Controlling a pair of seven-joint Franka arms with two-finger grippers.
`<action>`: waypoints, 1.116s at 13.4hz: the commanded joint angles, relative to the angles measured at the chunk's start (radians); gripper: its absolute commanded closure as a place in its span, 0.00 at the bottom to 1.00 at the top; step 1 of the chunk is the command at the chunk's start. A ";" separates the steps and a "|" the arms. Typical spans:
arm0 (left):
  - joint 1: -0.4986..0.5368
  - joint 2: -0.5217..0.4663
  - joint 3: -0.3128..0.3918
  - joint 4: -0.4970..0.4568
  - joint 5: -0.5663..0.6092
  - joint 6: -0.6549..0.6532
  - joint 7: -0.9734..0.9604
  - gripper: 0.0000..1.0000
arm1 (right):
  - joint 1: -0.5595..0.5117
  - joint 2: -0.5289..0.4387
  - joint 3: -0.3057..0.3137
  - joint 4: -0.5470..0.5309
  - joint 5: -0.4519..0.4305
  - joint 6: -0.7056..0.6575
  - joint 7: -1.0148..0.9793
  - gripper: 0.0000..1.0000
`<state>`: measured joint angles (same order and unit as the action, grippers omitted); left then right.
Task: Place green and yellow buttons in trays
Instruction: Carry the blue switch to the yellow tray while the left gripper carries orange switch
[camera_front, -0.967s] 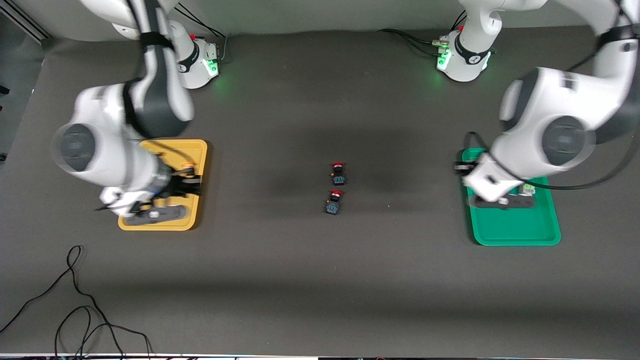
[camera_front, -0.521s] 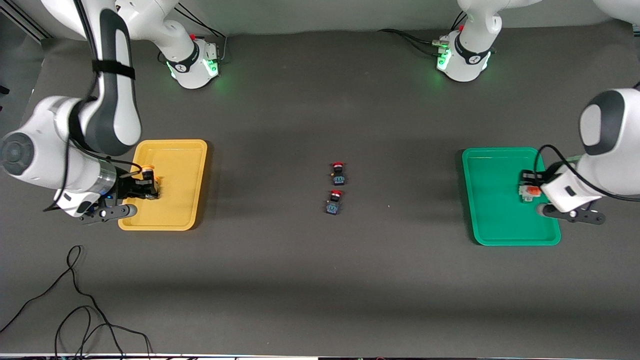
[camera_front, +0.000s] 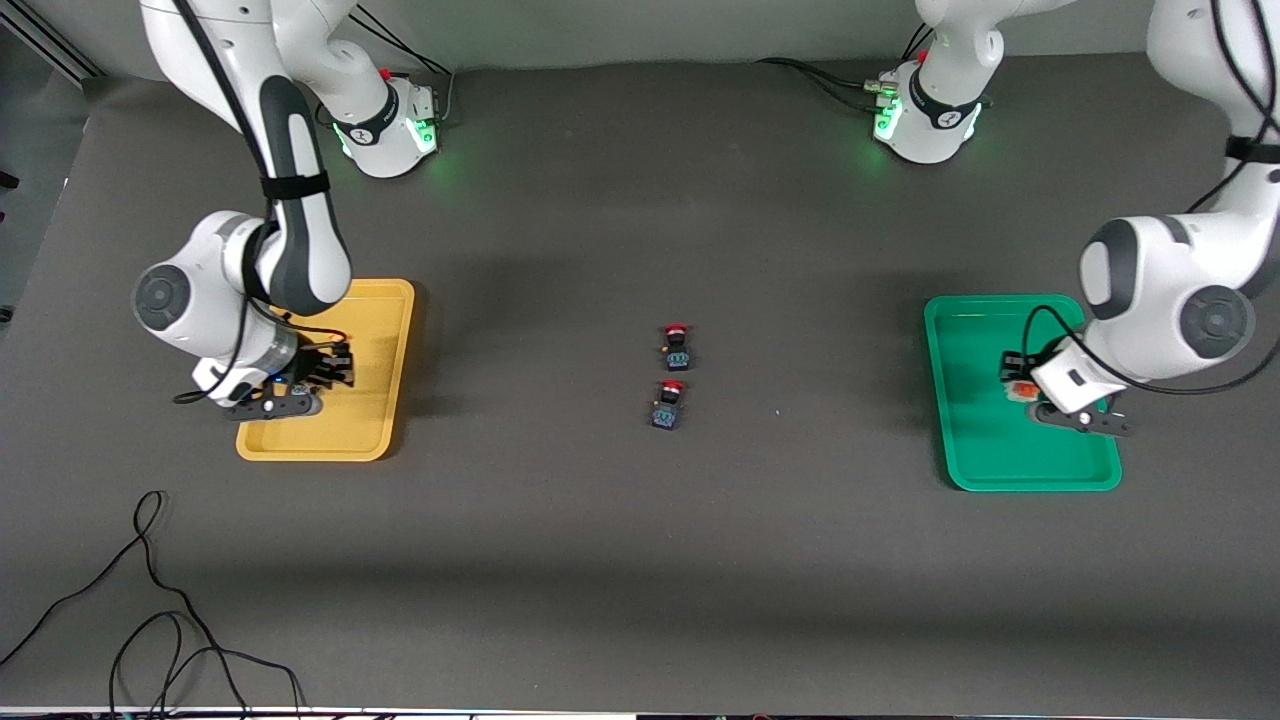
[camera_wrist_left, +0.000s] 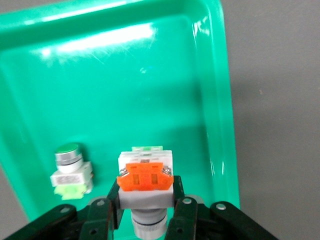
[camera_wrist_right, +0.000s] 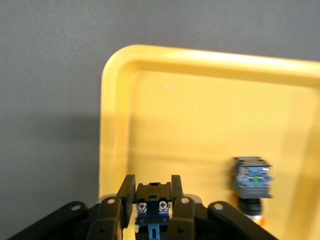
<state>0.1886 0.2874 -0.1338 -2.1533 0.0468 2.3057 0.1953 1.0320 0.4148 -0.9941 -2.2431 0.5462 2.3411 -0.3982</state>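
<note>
While the front view shows both arms over their trays, with two red-capped switches (camera_front: 675, 375) left mid-bench, left wrist has the left tool (camera_wrist_left: 145, 210) clamped on a white-bodied button (camera_wrist_left: 145, 182) above the green tray (camera_wrist_left: 150, 100), a green button (camera_wrist_left: 70, 170) at its 9 o'clock, and right wrist has the right tool (camera_wrist_right: 152, 205) clamped on a blue-black button (camera_wrist_right: 151, 205) above the yellow tray (camera_wrist_right: 200, 115), another button (camera_wrist_right: 252, 182) lying at 3 o'clock; only the two drops look left.

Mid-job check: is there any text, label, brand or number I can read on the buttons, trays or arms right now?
None can be read.
Label on the white-bodied button lying in the green tray: print too small to read.
Orange block on the button held by the left gripper: no readable marks.
Marks on the arm bases: too small to read.
Yellow tray, right gripper and its button: no text.
</note>
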 joint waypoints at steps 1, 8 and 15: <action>0.005 -0.010 -0.004 -0.105 0.012 0.131 -0.054 1.00 | 0.013 0.073 0.003 0.005 0.090 0.026 -0.069 0.69; 0.005 0.050 -0.006 -0.135 0.012 0.244 -0.157 0.55 | 0.003 0.121 0.009 0.023 0.163 0.024 -0.110 0.01; -0.001 -0.046 -0.007 -0.117 0.012 0.163 -0.139 0.00 | 0.017 0.094 -0.093 0.313 -0.017 -0.329 0.022 0.00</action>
<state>0.1888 0.3303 -0.1354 -2.2656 0.0470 2.5287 0.0613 1.0396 0.5228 -1.0574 -2.0317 0.5948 2.1196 -0.4364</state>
